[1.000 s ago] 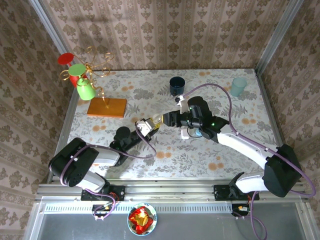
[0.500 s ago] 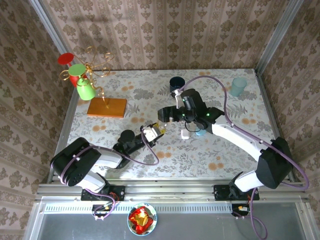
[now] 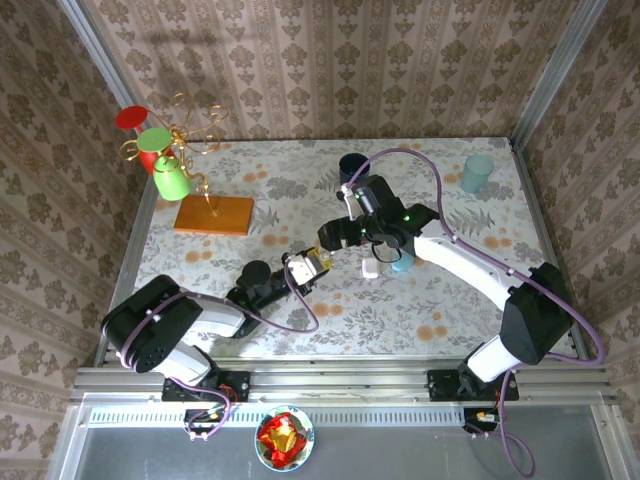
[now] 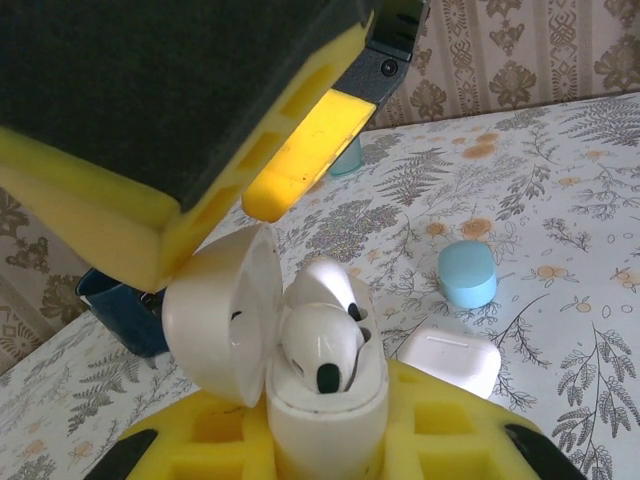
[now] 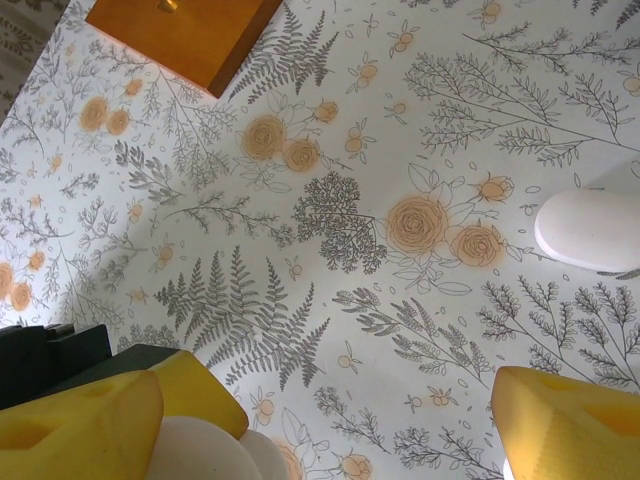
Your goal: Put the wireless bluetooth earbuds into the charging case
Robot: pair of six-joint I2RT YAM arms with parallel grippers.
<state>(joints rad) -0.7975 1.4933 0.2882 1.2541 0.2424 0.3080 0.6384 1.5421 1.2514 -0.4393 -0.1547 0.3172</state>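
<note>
Floral table (image 4: 560,200), charging case (image 4: 325,400) half-buried.

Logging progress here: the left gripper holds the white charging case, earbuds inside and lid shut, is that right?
Not the lid: it stands open, as the left wrist view shows. The left gripper does hold the white charging case with the earbuds inside.

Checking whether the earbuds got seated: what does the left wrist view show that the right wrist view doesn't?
Left wrist, not right wrist: two earbuds sitting in the open charging case, with a dark blue cup behind it. Right wrist, not left wrist: the orange wooden base at the top edge. Both: the floral tablecloth and a closed white case lying on it.
</note>
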